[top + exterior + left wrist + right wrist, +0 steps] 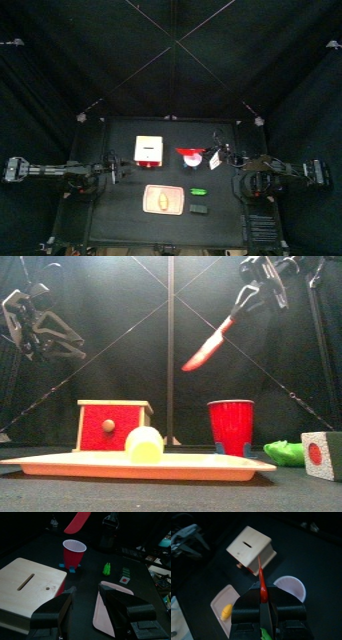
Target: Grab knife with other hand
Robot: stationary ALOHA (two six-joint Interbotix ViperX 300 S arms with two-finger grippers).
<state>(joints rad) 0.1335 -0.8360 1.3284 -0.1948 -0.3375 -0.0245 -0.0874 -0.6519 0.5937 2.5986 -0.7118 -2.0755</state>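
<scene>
The knife (207,346) is a thin red strip. It hangs tilted in the air above the red cup (230,426), and my right gripper (246,300) is shut on its upper end. In the right wrist view the knife (260,574) runs out from between the shut jaws toward the red-and-white box (251,544). My left gripper (34,326) is raised at the left, open and empty, well apart from the knife. In the left wrist view its jaws (87,592) stand apart over the table, with the knife (78,521) far off.
A pink board (80,464) with a yellow piece (143,443) lies at the table's front. The red-and-white box (114,426) stands behind it. A green thing (283,449) and a small block (321,453) sit at the right.
</scene>
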